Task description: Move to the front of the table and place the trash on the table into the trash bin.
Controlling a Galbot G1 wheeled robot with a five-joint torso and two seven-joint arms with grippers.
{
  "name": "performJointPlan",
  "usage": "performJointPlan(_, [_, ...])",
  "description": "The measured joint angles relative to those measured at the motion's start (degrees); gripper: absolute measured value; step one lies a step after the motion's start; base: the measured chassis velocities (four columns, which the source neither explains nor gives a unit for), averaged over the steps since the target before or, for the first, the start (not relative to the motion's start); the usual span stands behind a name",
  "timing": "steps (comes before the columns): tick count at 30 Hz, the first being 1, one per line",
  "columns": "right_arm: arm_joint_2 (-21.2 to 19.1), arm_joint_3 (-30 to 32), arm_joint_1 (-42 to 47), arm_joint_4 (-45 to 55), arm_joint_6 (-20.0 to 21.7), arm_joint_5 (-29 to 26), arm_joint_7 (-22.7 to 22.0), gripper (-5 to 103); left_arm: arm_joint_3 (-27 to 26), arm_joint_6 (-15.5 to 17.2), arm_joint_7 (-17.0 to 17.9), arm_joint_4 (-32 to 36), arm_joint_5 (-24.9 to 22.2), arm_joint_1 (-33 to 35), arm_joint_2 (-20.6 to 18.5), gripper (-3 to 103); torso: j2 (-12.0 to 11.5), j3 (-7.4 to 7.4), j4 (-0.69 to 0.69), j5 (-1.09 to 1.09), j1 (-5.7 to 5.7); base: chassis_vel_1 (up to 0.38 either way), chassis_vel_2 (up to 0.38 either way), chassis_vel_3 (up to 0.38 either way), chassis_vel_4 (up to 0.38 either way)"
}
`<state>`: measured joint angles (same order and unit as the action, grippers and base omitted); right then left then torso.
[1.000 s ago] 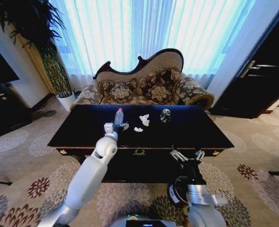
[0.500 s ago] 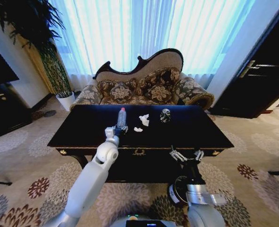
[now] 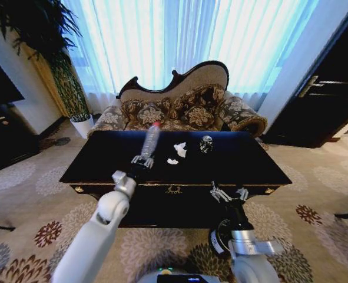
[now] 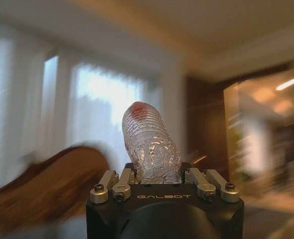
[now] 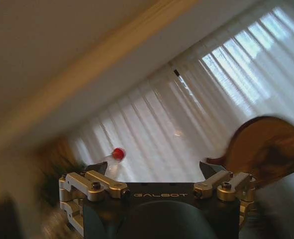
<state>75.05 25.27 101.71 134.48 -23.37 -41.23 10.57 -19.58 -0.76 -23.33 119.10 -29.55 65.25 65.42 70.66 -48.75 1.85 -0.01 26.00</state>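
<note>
Left gripper [image 3: 143, 160], frame centre, clamps a clear bottle [image 3: 151, 137]; judgement: carry it level toward the trash bin [image 3: 221, 236], lower right.

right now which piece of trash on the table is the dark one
The round silvery-patterned item, farthest to the robot's right on the table. The two paper wads beside it are white.

White rounded arms, ball-shaped joint, black wrist block lettered GALBOT, silver linkage fingers [image 4: 113, 185] with dark screws, black fingertips
</note>
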Motion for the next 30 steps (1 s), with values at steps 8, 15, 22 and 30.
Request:
performJointPlan(8, [-0.6,-2.4,-0.6,3.1,0.4,-17.4,5.5,100,-3.4,-6.1,-18.8,0.2,-8.6,1.6,-0.5,38,0.0,0.0,0.0,-0.01,0.0,0.0,0.0,0.0,0.0])
performJointPlan(15, [-1.1,-2.2,-0.4,5.4,-0.2,-26.5,8.8,100,-4.6,-3.0,-28.3,0.8,-14.2,1.4,-1.2,38,0.0,0.0,0.0,0.0,0.0,0.0,0.0,0.0,0.0])
performJointPlan(22, [-0.4,-3.7,-0.4,7.6,0.1,-24.8,10.4,100,-4.5,1.8,-31.2,1.7,-15.3,0.0,-1.3,38,0.0,0.0,0.01,0.0,0.0,0.0,0.0,0.0,0.0])
performJointPlan(30, [-0.3,-4.6,-0.1,8.3,0.2,-17.7,11.9,100,-2.9,4.9,-34.0,2.1,-17.0,-1.0,-2.8,38,0.0,-0.01,0.01,0.0,0.0,0.0,0.0,0.0,0.0])
